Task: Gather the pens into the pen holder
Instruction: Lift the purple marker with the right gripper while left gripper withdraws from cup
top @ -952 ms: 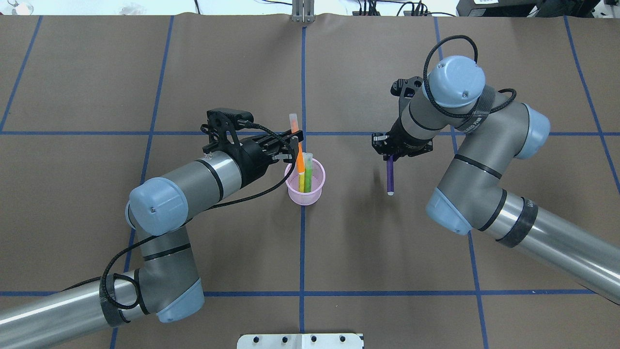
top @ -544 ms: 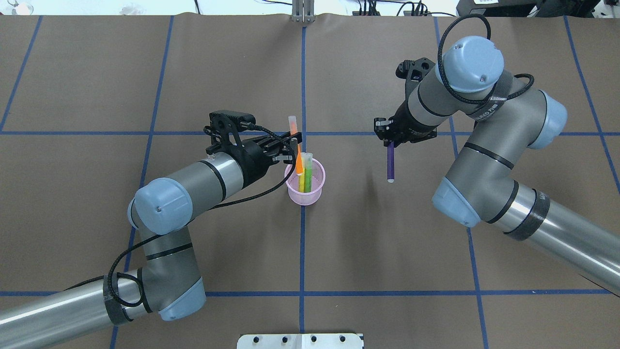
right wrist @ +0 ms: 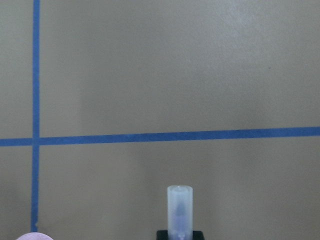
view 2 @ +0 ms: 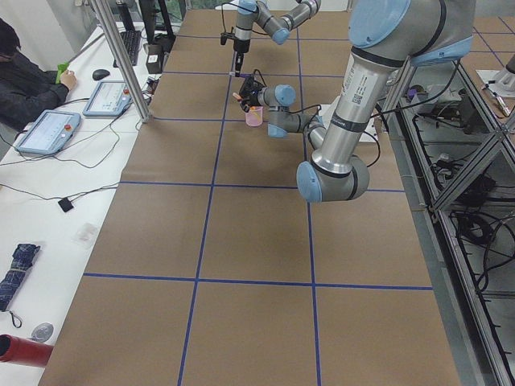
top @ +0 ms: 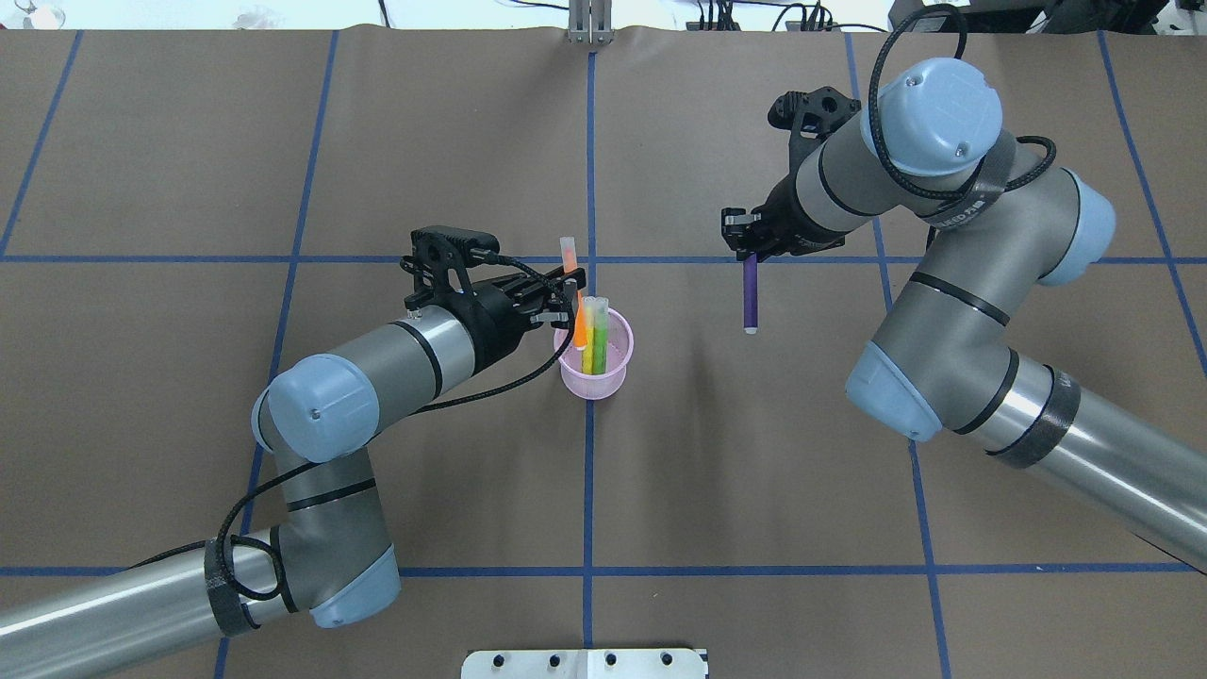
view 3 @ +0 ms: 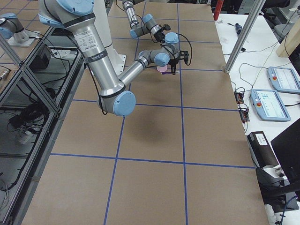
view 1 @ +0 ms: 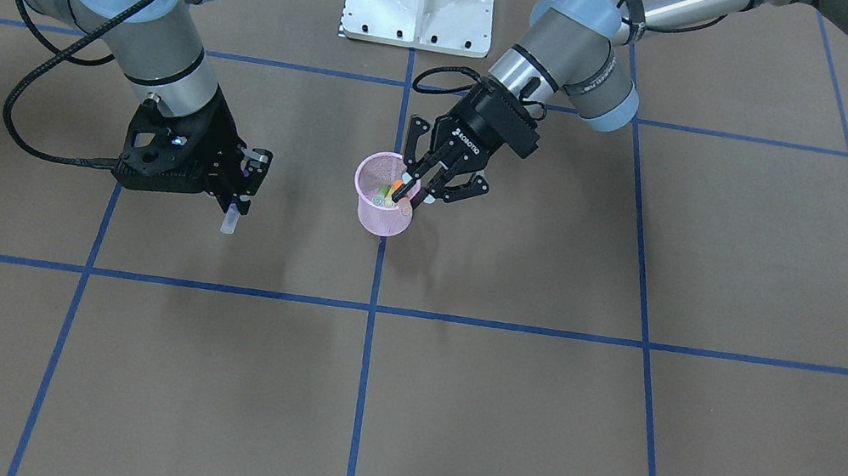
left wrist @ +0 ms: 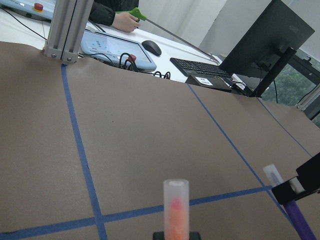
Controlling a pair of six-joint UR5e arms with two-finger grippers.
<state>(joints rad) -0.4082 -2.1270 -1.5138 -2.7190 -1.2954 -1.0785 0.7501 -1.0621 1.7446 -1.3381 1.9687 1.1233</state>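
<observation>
Brown table [top: 754, 471], blue tape grid [top: 588, 490], pink mesh pen holder [top: 592, 382] standing on its centre line, white base plate [top: 585, 663]

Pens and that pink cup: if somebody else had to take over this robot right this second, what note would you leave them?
Left gripper: shut on the orange pen, whose lower end is at the mouth of the pink cup.
Right gripper: shut on the purple pen, held in the air off to the cup's side.
Done: the green pen and yellow pen stand in the cup.
Left: release the orange pen into the cup, then bring the purple one over and drop it in.
</observation>
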